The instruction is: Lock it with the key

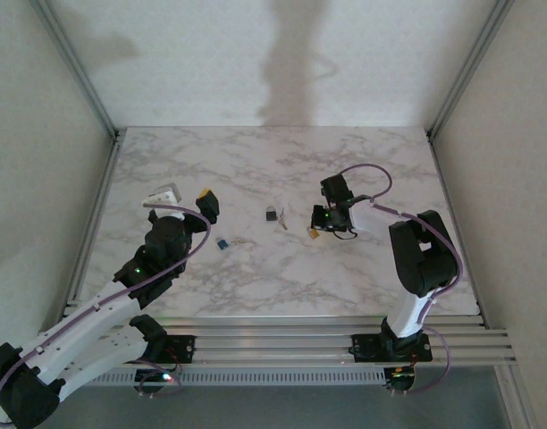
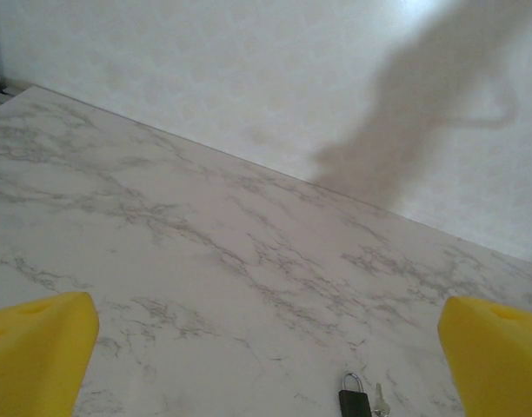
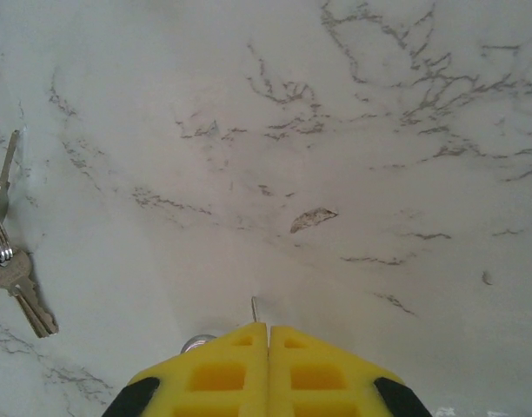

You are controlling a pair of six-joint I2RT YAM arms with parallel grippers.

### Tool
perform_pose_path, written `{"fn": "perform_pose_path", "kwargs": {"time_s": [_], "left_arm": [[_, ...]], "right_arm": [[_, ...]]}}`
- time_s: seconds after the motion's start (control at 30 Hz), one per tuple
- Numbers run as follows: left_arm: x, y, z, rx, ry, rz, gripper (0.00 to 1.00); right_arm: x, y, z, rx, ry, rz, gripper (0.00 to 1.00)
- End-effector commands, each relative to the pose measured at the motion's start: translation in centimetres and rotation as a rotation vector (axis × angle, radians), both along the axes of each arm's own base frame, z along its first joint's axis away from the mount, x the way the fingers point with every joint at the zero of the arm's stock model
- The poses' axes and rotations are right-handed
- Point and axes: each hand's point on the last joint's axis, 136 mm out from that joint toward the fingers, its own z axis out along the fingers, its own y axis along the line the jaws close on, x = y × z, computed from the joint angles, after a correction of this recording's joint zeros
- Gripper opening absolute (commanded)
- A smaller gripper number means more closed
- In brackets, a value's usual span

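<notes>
Padlock (image 1: 271,214) lies at the counter (image 1: 211,170) middle, locking seemingly unbegun. Right pincer (image 3: 268,330) clenches a key (image 3: 254,307) (thin tip poking out); left pincer (image 2: 266,347) gapes, released.

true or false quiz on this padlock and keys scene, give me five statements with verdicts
1. The left claw is wide open. True.
2. The right claw is open too. False: its pads meet, closed on a thin metal tip that pokes out at the seam.
3. The padlock lies on the marble table, between the two claws. True.
4. The left claw is holding the padlock. False: the padlock lies free on the table, ahead of the open claw.
5. A ring of keys lies on the table off to one side of the right claw. True.
</notes>
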Motion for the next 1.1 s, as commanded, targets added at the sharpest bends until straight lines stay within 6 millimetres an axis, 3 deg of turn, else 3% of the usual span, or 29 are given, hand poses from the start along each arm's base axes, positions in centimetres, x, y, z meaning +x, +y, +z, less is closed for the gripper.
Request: {"fn": "perform_pose_path", "kwargs": {"time_s": [0.0, 0.67, 0.93, 1.07], "left_arm": [[0.0, 0.8, 0.9, -0.002, -0.029, 0.029, 1.0], [-0.1, 0.9, 0.9, -0.001, -0.03, 0.032, 1.0], [-0.1, 0.9, 0.9, 0.0, -0.03, 0.033, 0.99], [-0.1, 0.9, 1.0, -0.001, -0.031, 0.035, 1.0]], "right_arm": [[-0.8, 0.0, -1.1, -0.028, 0.035, 0.021, 0.07], [-1.1, -0.7, -0.8, -0.061, 0.033, 0.009, 0.14], [-1.2, -0.8, -0.2, -0.058, 0.021, 0.012, 0.22], [-1.4, -0.7, 0.7, -0.048, 0.007, 0.018, 0.31]]}}
